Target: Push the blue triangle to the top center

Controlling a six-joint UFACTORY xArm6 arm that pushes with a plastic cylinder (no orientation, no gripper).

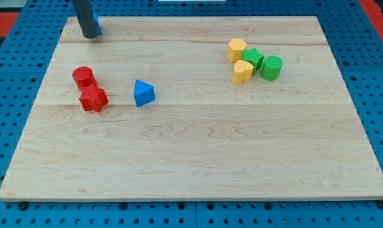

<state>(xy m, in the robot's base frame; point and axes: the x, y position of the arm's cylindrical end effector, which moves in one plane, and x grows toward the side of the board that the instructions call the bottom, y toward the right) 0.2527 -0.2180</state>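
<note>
You are looking at my tip [90, 36] resting near the board's [198, 158] top left corner, hiding most of a small blue block [98, 25] just behind it. There is no claw to open or close here, only the bare rod. The blue triangle [143, 93] is sitting left of centre, just right of the red cylinder [83, 76] and red star-like block [93, 99], well apart from my tip. Two yellow blocks [237, 49] [243, 71] and two green blocks [253, 59] [271, 67] are clustering at the upper right, likely clear of the triangle's path upward.

A pale wooden board [198, 158] lies on a blue perforated table [14, 76].
</note>
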